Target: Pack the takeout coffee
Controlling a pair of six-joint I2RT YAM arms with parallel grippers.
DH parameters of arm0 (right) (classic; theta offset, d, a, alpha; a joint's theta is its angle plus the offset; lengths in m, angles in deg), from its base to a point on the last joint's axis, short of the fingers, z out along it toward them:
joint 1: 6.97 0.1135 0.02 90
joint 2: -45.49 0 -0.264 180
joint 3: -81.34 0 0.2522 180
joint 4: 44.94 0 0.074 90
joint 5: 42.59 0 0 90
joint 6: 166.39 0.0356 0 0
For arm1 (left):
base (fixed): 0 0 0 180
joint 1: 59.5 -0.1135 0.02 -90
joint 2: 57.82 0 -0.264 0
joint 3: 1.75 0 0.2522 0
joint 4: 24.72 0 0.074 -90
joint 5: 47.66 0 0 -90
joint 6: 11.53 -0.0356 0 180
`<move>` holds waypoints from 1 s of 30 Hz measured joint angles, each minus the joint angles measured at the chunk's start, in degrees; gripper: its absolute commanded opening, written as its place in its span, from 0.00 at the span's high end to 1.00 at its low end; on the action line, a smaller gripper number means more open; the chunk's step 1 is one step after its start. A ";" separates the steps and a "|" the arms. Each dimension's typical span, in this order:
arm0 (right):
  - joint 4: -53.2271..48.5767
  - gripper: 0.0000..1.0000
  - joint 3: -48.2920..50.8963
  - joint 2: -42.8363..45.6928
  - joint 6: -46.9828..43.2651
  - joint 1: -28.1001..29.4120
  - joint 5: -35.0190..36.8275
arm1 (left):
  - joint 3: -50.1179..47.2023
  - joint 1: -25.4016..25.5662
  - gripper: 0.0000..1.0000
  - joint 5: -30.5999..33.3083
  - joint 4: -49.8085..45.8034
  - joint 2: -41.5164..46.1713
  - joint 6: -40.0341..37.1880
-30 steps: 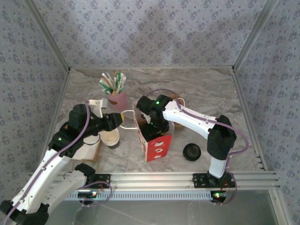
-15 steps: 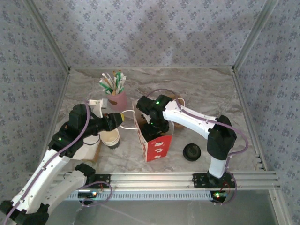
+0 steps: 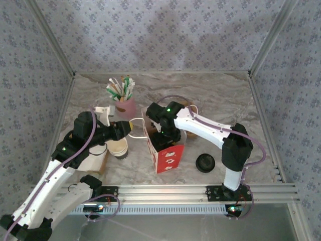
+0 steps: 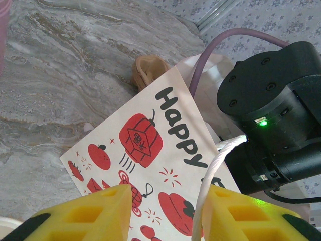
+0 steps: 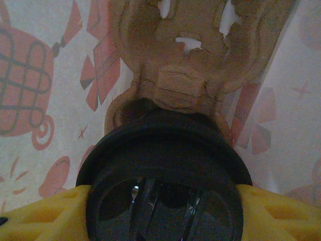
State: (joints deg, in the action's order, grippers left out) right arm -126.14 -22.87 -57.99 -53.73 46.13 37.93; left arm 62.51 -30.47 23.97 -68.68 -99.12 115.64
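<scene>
Grasping a black-lidded coffee cup (image 5: 163, 165) in the clenched right gripper (image 5: 163, 211), down inside the printed paper bag (image 3: 168, 156) standing mid-table toward the near edge, just over a brown cardboard carrier (image 5: 185, 60). Keeping the left gripper (image 4: 168, 216) released beside the bag, white rope handle (image 4: 210, 170) running between its fingers (image 4: 95, 211).

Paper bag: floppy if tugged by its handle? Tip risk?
Probably floppy: the paper bag looks thin-walled, and its rope handle curves limply. Likely light and tall, so a sideways tug may tip it; the lidded cup inside, in the right gripper, may steady it.
</scene>
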 measured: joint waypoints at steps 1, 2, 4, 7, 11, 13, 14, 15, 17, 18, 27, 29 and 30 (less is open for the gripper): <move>0.00 0.36 0.02 0.00 0.00 0.00 0.00 | 0.00 0.02 0.60 0.02 0.00 0.00 0.00; 0.02 0.35 0.04 0.00 0.00 0.00 0.00 | 0.00 0.02 0.60 0.07 0.00 0.02 0.00; 0.02 0.34 0.07 0.07 0.00 0.00 0.00 | 0.00 0.00 0.60 0.22 0.00 0.02 0.00; 0.07 0.32 0.20 0.11 0.02 0.00 0.02 | 0.00 0.02 0.60 0.22 0.00 0.02 0.00; 0.04 0.30 0.22 0.24 0.04 0.02 0.07 | 0.00 0.02 0.60 0.22 0.00 0.00 0.00; 0.04 0.29 0.31 0.39 0.04 0.02 0.15 | 0.00 0.02 0.60 0.22 0.00 0.00 0.00; 0.02 0.29 0.33 0.46 0.04 0.02 0.20 | 0.00 0.02 0.60 0.22 0.00 0.00 0.00; 0.00 0.28 0.31 0.50 0.07 0.02 0.22 | 0.00 0.00 0.60 0.22 0.00 0.00 0.00; -0.02 0.27 0.31 0.55 0.07 0.07 0.26 | 0.00 0.02 0.60 0.24 0.00 0.00 0.02; -0.04 0.26 0.31 0.55 0.09 0.07 0.28 | 0.00 0.02 0.60 0.31 0.00 0.00 0.02; -0.31 0.21 0.13 0.55 0.26 0.42 0.72 | 0.00 0.02 0.60 0.42 0.00 0.00 0.02; -0.68 0.20 -0.13 0.55 0.28 0.46 0.92 | 0.00 0.00 0.60 0.44 0.00 0.00 0.02; -0.92 0.19 -0.35 0.55 0.37 0.46 0.98 | 0.00 0.02 0.60 0.44 0.00 0.00 0.02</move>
State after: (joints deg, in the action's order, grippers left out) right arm -127.06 -23.22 -57.44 -53.36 46.59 38.91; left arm 62.51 -30.45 24.41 -68.68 -99.12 115.66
